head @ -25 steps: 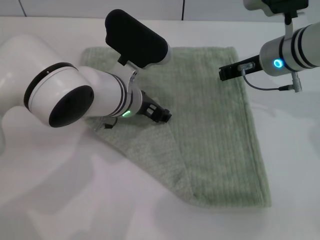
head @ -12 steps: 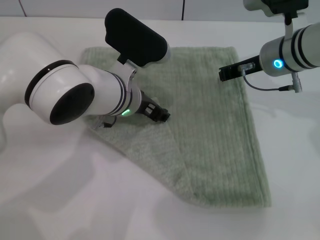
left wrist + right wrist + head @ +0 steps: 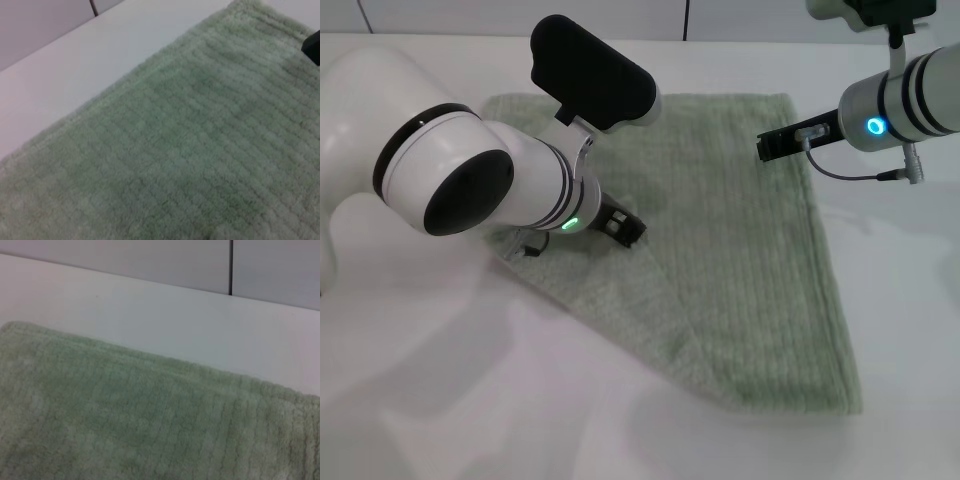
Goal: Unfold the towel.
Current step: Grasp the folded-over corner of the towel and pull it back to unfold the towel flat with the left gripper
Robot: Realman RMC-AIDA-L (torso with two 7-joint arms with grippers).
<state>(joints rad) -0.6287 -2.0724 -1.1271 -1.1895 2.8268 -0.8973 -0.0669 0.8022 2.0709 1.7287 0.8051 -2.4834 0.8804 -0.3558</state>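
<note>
Only the head view takes in the whole setup: the pale sage-green ribbed terry towel (image 3: 740, 270) lies flat on the white table (image 3: 440, 400), its far edge straight and its near-left side cut off in a long diagonal running down to the near edge. The left gripper (image 3: 625, 226) sits low over the towel's left-middle part, mostly hidden behind the big white left arm, and I can't tell how far its pincer is open or whether it has any cloth. The right gripper (image 3: 778, 146) hangs above the towel's far-right edge, and its pincer is shut. Neither wrist view shows more than a fingertip, but they do give the texture up close: the left wrist view has fine ribbed rows and a fuzzy hemmed edge against the table, and the right wrist view shows the thick hem along the towel's border with bare table and a grey wall (image 3: 150, 260) behind.
</note>
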